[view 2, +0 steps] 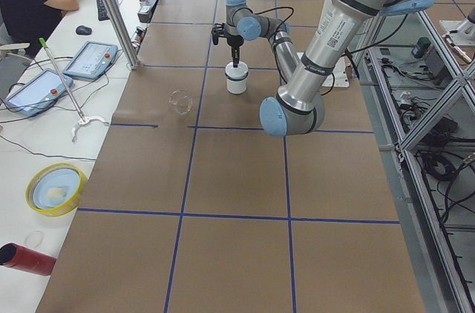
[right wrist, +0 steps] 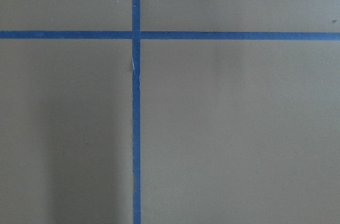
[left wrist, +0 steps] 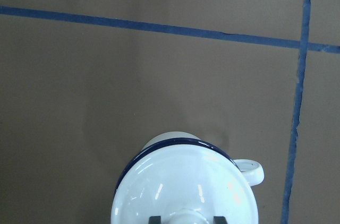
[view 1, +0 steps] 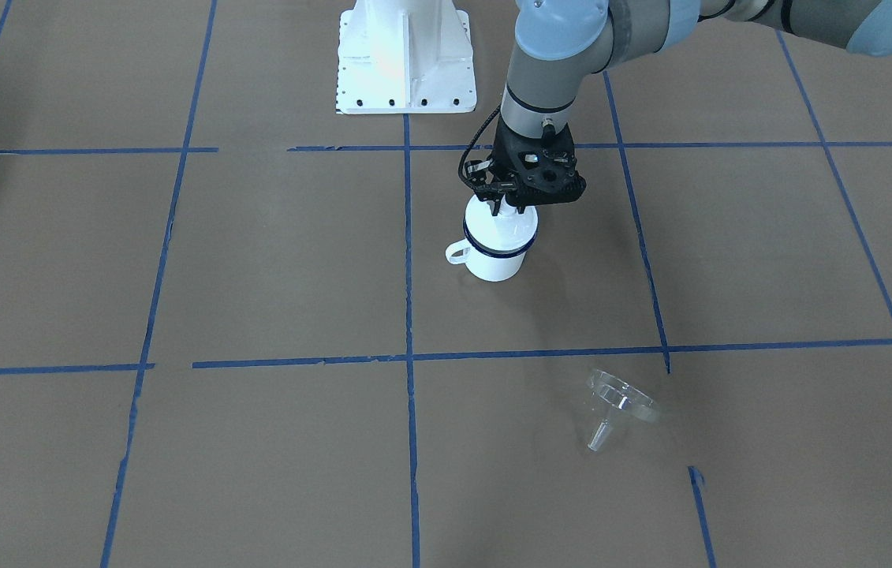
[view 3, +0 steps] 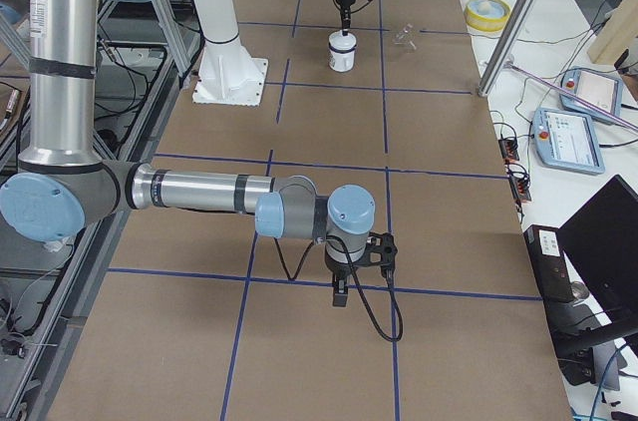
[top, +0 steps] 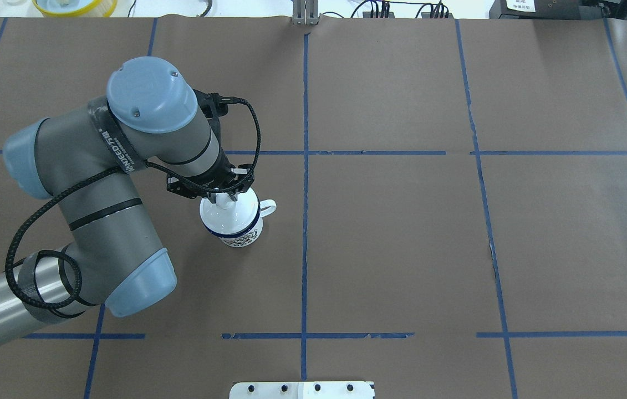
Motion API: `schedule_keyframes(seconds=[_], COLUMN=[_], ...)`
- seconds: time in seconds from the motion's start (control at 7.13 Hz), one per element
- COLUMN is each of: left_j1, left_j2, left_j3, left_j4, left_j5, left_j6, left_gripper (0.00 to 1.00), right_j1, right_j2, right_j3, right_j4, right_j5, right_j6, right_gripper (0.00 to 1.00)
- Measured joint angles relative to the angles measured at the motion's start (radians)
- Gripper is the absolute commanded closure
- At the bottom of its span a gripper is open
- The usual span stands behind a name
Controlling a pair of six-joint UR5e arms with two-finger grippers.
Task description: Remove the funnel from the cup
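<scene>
Exterior front-facing: funnel (view 1: 621,406) lower right on desk (view 1: 272,260); left end effector (view 1: 505,207) clamped on lid knob (left wrist: 187,215) atop cup (view 1: 495,244); right end effector (view 3: 341,293) state cannot tell.

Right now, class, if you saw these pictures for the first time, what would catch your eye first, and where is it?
First, the left end effector set down on the knob of a white lid that covers the cup, near the table's middle. Next, the clear funnel, lying on its side on the brown table, apart from the cup, toward the operators' side.
</scene>
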Motion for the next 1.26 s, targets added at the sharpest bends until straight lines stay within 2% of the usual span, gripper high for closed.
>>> schedule_keyframes(seconds=[0.14, 0.28, 0.42, 1.26], left_j1=[0.000, 0.001, 0.001, -0.008], left_j2=[0.002, 0.002, 0.003, 0.007], left_j3=[0.000, 0.000, 0.001, -0.043], left_j4=[-0.001, -0.001, -0.002, -0.001], left_j5=[0.000, 0.000, -0.001, 0.003], left_j6=[0.000, 0.000, 0.001, 0.008], left_gripper=[1.00, 0.03, 0.00, 0.00], right_j1=[0.000, 0.000, 0.000, 0.000], right_j2=[0.000, 0.000, 0.000, 0.000], right_j3=[0.000, 0.000, 0.000, 0.000], right_j4=[0.000, 0.000, 0.000, 0.000], right_j5=[0.000, 0.000, 0.000, 0.000], right_j6=[0.000, 0.000, 0.000, 0.000], right_gripper=[0.00, 0.00, 0.00, 0.00])
